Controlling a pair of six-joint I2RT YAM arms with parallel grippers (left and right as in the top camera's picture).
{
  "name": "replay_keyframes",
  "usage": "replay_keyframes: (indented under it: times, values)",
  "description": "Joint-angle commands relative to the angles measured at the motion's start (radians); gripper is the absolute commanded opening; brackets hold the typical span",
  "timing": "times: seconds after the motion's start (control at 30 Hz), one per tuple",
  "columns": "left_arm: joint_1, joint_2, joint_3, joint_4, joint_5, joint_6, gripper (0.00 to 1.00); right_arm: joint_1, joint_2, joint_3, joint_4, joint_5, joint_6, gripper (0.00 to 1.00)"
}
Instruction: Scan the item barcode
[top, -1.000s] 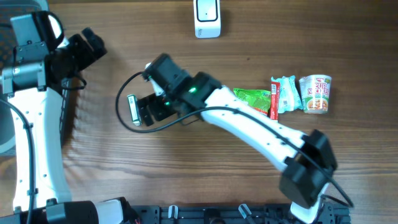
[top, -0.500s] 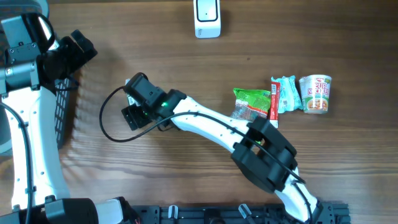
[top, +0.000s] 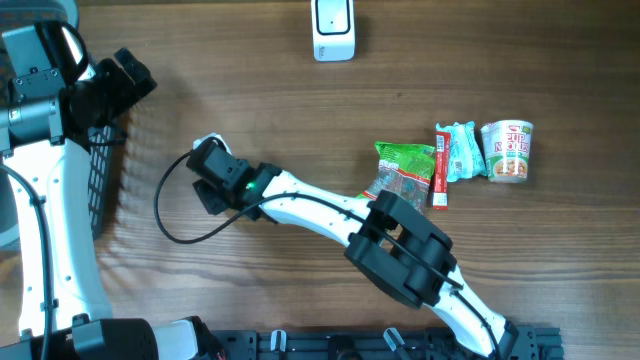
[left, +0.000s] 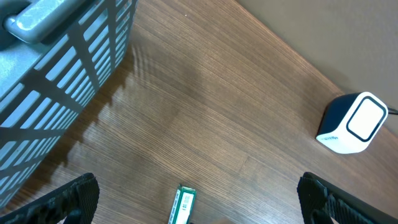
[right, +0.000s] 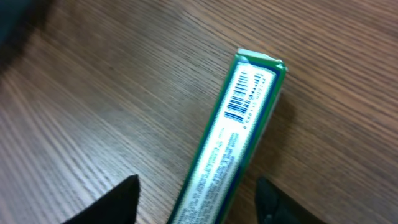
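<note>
Right wrist view: the slim green box (right: 245, 118) lies flat on the table (right: 93, 93), barcode (right: 244, 99) uppermost near its far end. The right tool (right: 196, 186) stands astride the near end, jaws partly open. One finger (right: 127, 190) shows bare wood between itself and the box, while the other sits just beside the opposite edge, so nothing is gripped yet. Note the placement: grasping the long sides at this end leaves the printed code uncovered, which you will probably need when presenting it to the reader. Left wrist view: the left tool (left: 198, 185) hangs above the table with its jaws at full spread and holds nothing, and the same box shows at the bottom edge of the frame. It waits beside the basket (left: 56, 93), clear of the working arm, which is likely why it is parked there. Overhead view: the right arm reaches across to the left half of the table and hides most of the box. The scanner (top: 333, 30) stands at the far edge, well apart from it. A green packet (top: 405, 160) and a cup of noodles (top: 507, 150) lie to the right, untouched.
</note>
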Motion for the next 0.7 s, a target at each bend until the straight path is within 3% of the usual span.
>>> replay_keyframes:
  times: [0.0,0.1,0.2,0.33,0.5,0.67]
  values:
    - [0.003,0.004,0.002,0.000,-0.014,-0.002,1.00,0.000,0.031,0.008,-0.006,0.145,0.002,0.48]
    - [0.003,0.004,0.002,0.000,-0.014,-0.002,1.00,-0.002,0.031,0.001,-0.006,0.182,0.011,0.43]
    - [0.003,0.004,0.002,0.000,-0.014,-0.002,1.00,-0.001,0.032,-0.011,0.016,0.181,0.086,0.50]
    - [0.003,0.004,0.002,0.000,-0.014,-0.002,1.00,0.001,0.032,-0.012,0.010,0.182,0.087,0.50]
    - [0.003,0.004,0.002,0.000,-0.014,-0.002,1.00,0.001,0.032,-0.012,-0.001,0.181,0.087,0.34]
    - [0.003,0.004,0.002,0.000,-0.014,-0.002,1.00,0.001,0.032,-0.012,-0.033,0.174,0.077,0.34]
